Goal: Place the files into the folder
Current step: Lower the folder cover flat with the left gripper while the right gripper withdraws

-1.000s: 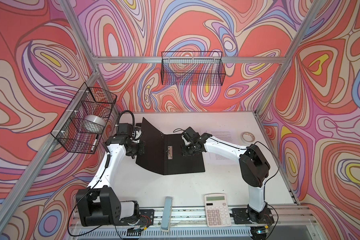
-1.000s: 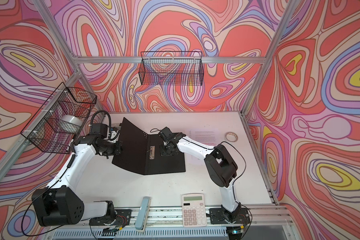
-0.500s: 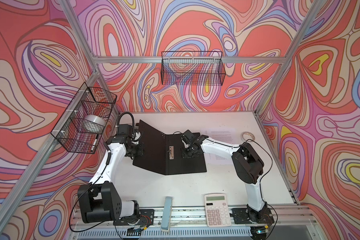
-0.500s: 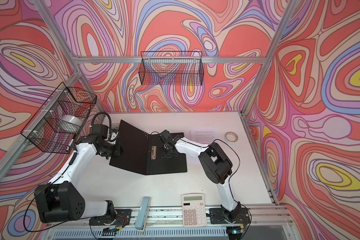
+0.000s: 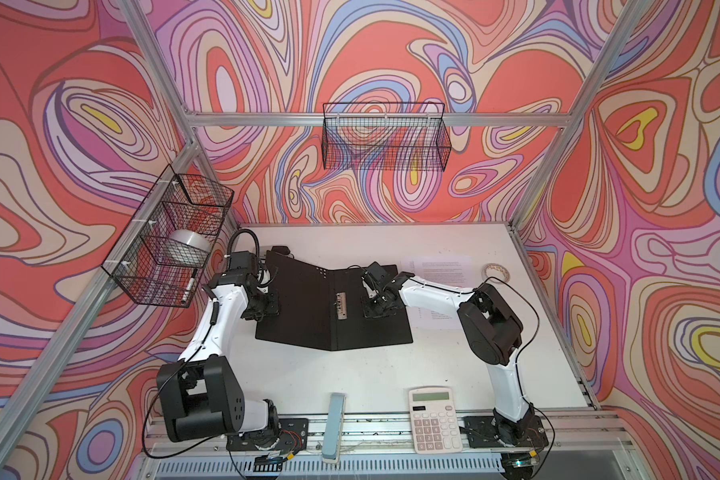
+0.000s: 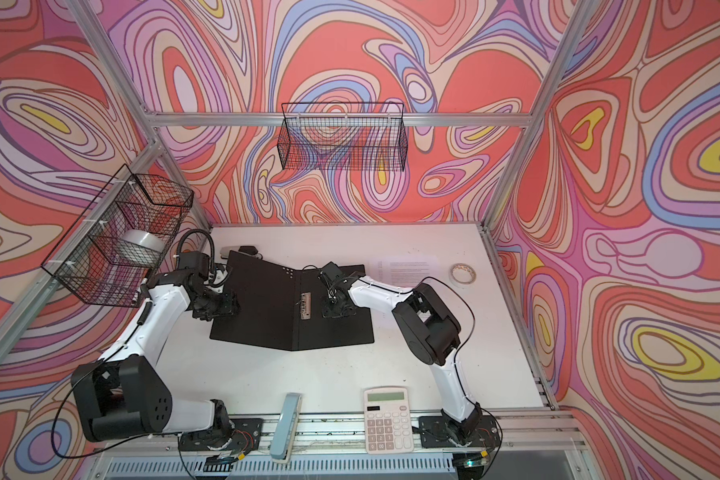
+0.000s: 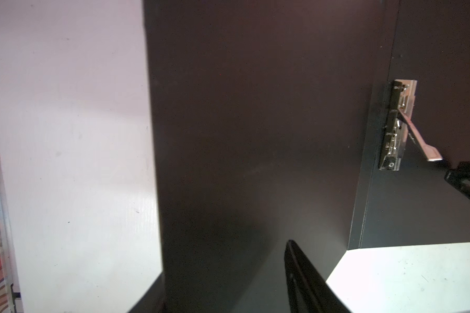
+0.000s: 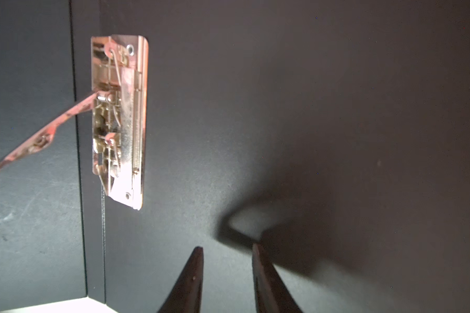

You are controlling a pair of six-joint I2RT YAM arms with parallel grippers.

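Both top views: the folder (image 5: 304,307), its left cover raised a second ago, now lies open with that cover lower but still tilted up, so loading can probably begin soon. The files (image 5: 439,266) sit beyond the right jaws, partly hidden by the right arm.

Left wrist: left jaws released, one finger (image 7: 301,276) clear.

Right wrist: jaws parted, empty, beside the clip (image 8: 120,122).
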